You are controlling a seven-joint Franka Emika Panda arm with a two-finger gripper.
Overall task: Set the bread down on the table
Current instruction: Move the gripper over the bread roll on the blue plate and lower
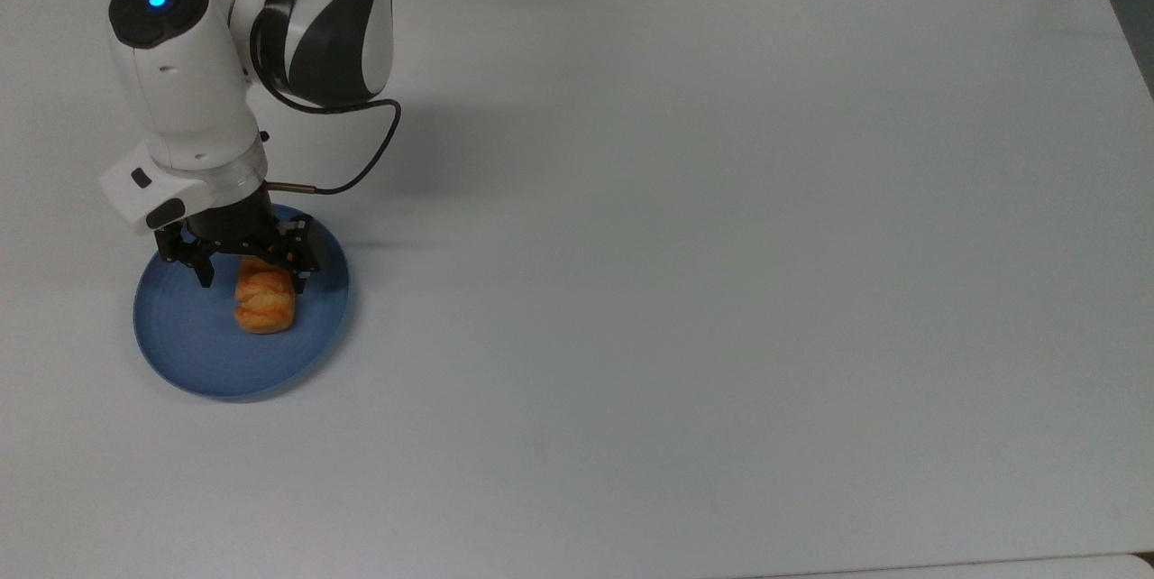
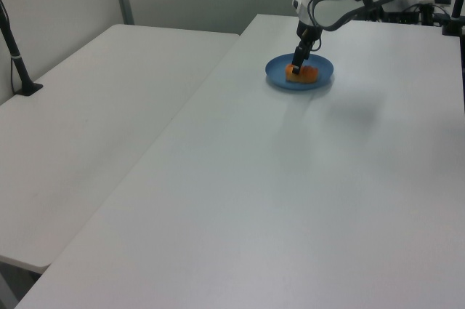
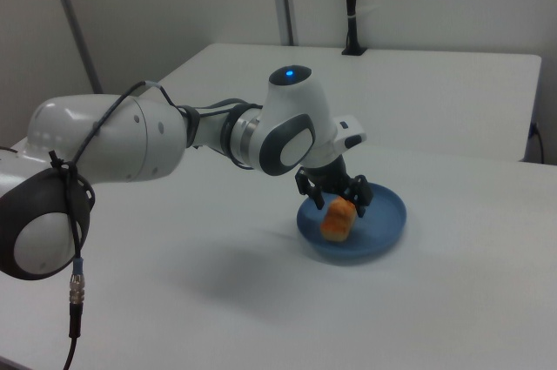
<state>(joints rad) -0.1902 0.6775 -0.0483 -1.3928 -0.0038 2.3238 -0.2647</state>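
The hand [image 1: 253, 280] stands spread, one finger on each side of the bread's [image 1: 265, 304] far end, holding nothing. The bread lies on the blue plate [image 1: 185, 344] directly beneath the hand — not yet on the counter [image 1: 721, 245]. To grasp well, the hand should probably sit lower and nearer the loaf's middle, then close gently across its narrow width — enough to lift without crushing.

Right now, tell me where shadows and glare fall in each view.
Top view: a soft grey shadow of the arm lies on the table right of the hand; a thin dark edge under the plate. Left view: faint shadow right of the plate. Right view: diffuse shadow on the table below the arm. No strong glare anywhere.
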